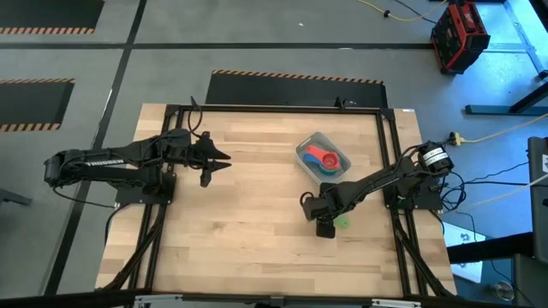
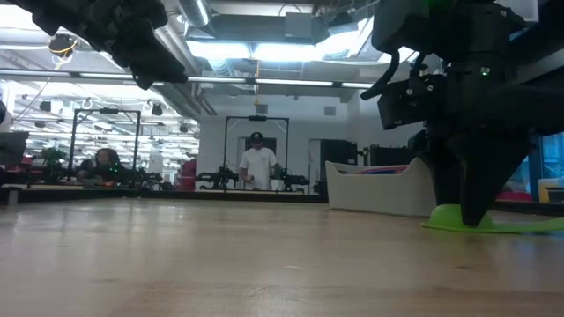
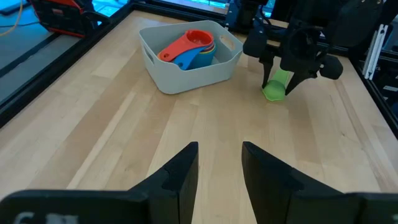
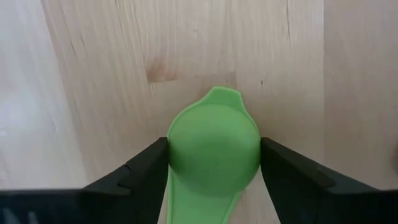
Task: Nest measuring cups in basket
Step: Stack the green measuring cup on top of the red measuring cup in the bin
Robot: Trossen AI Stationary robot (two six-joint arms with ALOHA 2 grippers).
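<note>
Green cup (image 4: 213, 148) lying bowl-down on the table (image 1: 257, 222), right of centre, just near of the basket (image 1: 301, 156); pale rounded underside up, flat handle flush on the wood. Right gripper (image 4: 213, 163) straight down over it, fingers (image 4: 144, 163) spread to either side of the bowl and close against its edges, tips down at the wood; no lift seen, cup flat on the boards in the low view (image 2: 467, 218). Bare wood all round the cup on the near and left sides; basket wall not far behind it, a strip of open board between.

Basket right of centre toward the far side, turned a little askew to the table edges, well in from the black frame rail (image 1: 387, 162) on the right. Inside, a nested stack: red cup (image 3: 193, 41) on top, handle pointing left, blue cup (image 3: 186, 60) under it, with yellow and teal rims peeping beyond. Room left along the basket's right inner wall.

Left gripper (image 3: 219, 163) held above the table's left half, fingers a little apart, gripping nothing, well apart from basket and cup. Wide open board across the middle and the whole near half.
</note>
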